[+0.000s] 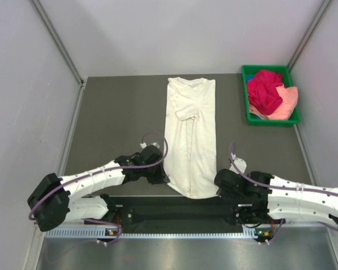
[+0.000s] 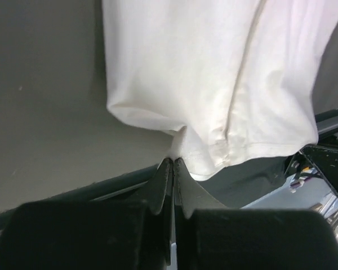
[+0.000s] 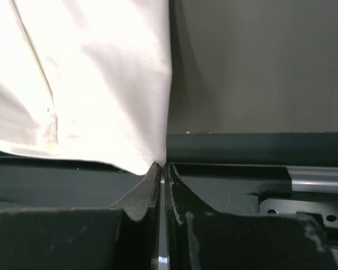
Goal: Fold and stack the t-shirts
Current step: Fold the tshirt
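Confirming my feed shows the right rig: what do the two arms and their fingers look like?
The left arm and right arm match: white tubular links, bulky black joints. A mauve-grey cable loops along each. The fingers are matte black wedges tapering to thin tips; the right arm's fingers carry white scuff marks.

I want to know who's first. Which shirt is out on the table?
The white shirt: it lies spread on the table; the red shirt and pink shirt sit bunched in the tray.
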Available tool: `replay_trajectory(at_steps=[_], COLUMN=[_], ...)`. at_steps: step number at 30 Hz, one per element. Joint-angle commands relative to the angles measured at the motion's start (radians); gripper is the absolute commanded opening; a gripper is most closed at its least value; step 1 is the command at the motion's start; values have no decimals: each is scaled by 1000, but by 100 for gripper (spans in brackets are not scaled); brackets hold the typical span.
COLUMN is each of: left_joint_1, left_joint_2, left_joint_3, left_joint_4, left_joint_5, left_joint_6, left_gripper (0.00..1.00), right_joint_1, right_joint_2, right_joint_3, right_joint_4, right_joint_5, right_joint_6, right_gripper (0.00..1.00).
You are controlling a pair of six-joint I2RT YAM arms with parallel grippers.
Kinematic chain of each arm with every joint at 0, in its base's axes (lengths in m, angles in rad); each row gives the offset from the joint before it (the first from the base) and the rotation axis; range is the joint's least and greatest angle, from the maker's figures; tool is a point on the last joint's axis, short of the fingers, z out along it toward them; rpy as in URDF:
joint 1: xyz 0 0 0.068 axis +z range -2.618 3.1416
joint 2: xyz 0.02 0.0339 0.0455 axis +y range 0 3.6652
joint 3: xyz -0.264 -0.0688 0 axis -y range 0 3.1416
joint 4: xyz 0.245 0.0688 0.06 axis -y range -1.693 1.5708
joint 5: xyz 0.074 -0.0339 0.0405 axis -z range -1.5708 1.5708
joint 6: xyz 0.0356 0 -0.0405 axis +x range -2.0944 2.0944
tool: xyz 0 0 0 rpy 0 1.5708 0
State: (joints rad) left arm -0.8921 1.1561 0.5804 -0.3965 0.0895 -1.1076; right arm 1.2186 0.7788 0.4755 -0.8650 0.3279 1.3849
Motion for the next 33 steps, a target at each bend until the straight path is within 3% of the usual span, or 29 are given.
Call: replay_trajectory(at_steps=[1, 7, 14, 22, 33], left_joint_1=[22, 156, 343, 488, 553], left_joint_2=[45, 154, 390, 671, 896], left_joint_3=[102, 205, 456, 774, 1059], left_joint_4=[-42, -39, -45, -103, -116], left_joint_5=[-50, 9, 87, 146, 188], left_joint_6=[51, 156, 279, 354, 350], left_gripper=[0, 0, 0, 0, 0], right_joint_1=[-56, -281, -526, -660, -768], right_joint_2=[89, 216, 459, 758, 984], right_joint_3=[107, 227, 421, 661, 968], right_joint_4=[-31, 52, 191, 233, 201], right_joint_5=[75, 50, 8, -10, -41], right_joint_6=[-145, -450, -780, -954, -1072], right_gripper=[0, 0, 0, 0, 0])
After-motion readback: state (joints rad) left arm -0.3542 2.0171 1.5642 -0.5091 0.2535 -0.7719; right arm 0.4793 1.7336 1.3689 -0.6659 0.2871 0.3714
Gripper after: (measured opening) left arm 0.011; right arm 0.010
